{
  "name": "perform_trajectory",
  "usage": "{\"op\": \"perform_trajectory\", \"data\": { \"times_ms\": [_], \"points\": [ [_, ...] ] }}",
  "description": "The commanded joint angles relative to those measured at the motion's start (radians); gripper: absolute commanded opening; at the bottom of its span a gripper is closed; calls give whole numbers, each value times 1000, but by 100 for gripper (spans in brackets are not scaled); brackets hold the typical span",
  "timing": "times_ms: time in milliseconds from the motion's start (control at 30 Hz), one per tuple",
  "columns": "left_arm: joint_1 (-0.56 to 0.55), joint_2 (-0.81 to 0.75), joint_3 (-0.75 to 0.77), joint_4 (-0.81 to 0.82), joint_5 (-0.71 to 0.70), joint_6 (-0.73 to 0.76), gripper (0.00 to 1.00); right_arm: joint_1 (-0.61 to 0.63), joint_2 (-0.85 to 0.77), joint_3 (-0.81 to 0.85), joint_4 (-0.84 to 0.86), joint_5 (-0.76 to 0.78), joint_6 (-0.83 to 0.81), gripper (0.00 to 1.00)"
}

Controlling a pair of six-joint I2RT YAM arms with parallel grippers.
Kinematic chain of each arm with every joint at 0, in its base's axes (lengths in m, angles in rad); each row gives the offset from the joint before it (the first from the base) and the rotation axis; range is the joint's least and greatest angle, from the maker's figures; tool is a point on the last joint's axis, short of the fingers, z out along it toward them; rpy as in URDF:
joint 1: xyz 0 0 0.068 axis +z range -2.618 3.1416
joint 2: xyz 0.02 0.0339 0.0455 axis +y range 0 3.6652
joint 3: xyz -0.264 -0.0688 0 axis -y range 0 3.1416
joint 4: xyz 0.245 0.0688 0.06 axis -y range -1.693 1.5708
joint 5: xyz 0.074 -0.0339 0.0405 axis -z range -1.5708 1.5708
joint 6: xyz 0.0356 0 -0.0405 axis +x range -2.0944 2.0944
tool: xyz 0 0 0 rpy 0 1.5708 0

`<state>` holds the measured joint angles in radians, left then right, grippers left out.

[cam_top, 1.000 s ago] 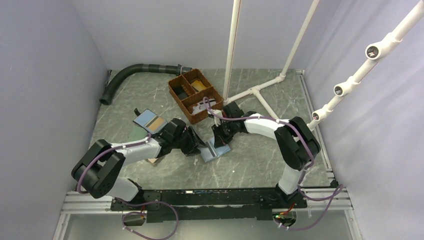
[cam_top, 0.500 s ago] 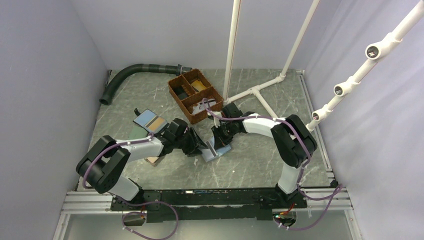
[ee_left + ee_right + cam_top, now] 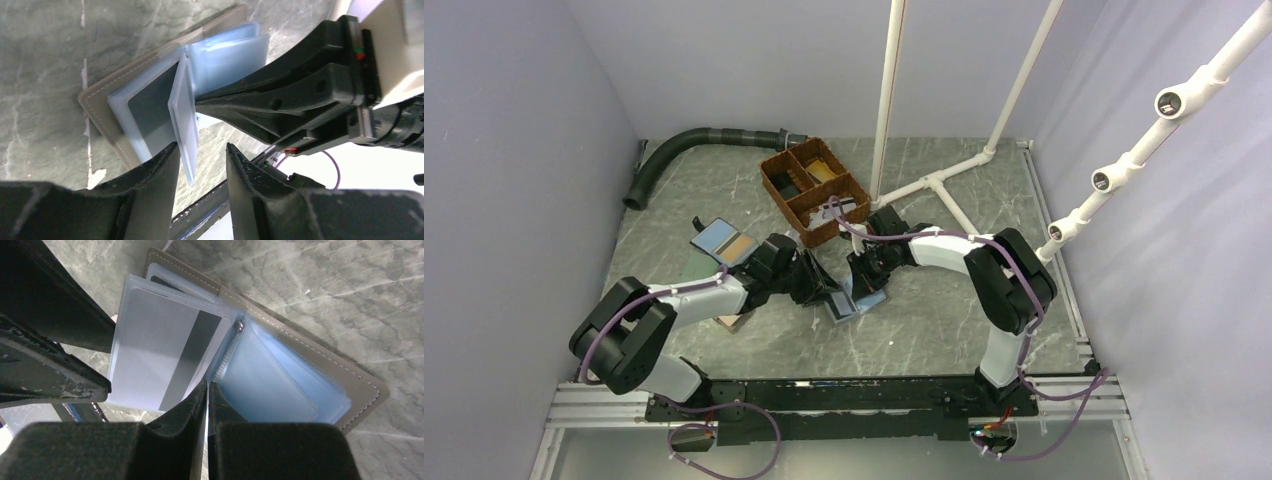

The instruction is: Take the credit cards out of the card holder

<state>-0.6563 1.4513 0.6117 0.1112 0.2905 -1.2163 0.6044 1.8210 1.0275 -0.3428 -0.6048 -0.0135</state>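
The card holder (image 3: 852,304) lies open on the table between both arms, taupe outside (image 3: 100,112), with light blue clear sleeves inside (image 3: 280,385). One sleeve leaf stands up from it with a grey-white credit card (image 3: 160,352) inside, a dark stripe across the card. The lower edge of this leaf (image 3: 182,130) hangs between the fingers of my left gripper (image 3: 200,160), which is open, and sits nearest the left finger. My right gripper (image 3: 206,387) is shut, its tips at the fold beside the raised leaf. I cannot tell whether a thin sleeve is pinched in it.
A brown divided basket (image 3: 812,190) stands behind the arms. A blue wallet with a tan panel (image 3: 724,241) lies at the left, with a small brown object (image 3: 734,322) nearer the front. A black hose (image 3: 689,145) and white pipes (image 3: 934,185) line the back.
My left gripper has edged closer over the card holder and its jaws have narrowed a little around the raised leaf. The right gripper stays shut in place.
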Motion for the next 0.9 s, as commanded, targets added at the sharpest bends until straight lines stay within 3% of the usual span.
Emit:
{"op": "perform_trajectory", "data": {
  "times_ms": [0, 233, 333, 400, 767, 867],
  "points": [
    [-5, -27, 11, 70, 10, 8, 43, 3, 5, 28, 4, -29, 12, 7],
    [-3, 0, 14, 104, 30, 7, 42, 1, -17, 28, 0, -42, 6, 8],
    [-3, 5, -2, 162, 41, 1, 30, -1, -36, 22, 3, -61, 3, 9],
    [-1, 11, -11, 189, 46, -9, 28, -5, -46, 20, 4, -73, -1, 10],
    [7, 43, 29, 79, 52, 17, 31, -58, -116, -12, 4, -206, -39, 23],
    [6, 41, 20, 105, 54, 11, 32, -67, -129, -18, -7, -278, -67, 33]
  ]
}}
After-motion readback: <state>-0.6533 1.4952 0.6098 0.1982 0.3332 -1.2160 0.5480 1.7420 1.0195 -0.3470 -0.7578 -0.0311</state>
